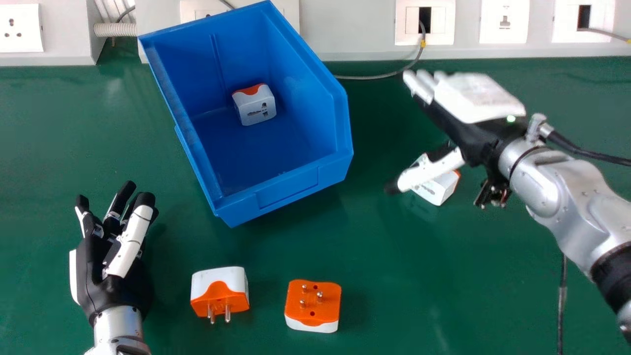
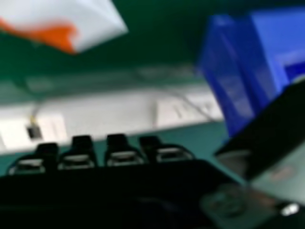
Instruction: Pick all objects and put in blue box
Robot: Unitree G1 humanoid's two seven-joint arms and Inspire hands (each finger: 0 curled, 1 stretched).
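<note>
Fingers of the black-and-white right hand (image 1: 471, 111), upper right, are straight and empty; they have yet to straddle the white-and-orange plastic adaptor (image 1: 438, 189), centre right, before closing.

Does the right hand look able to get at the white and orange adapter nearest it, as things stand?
Probably yes: the right hand is open and close to that adapter, nothing seems to stand between them, and the blue box sits off to the left.

White sockets (image 1: 493, 32) are mounted on pale trunking (image 1: 355, 29) along the surface's (image 1: 394, 305) far edge; a grey cable (image 1: 374, 77) is draped below.
</note>
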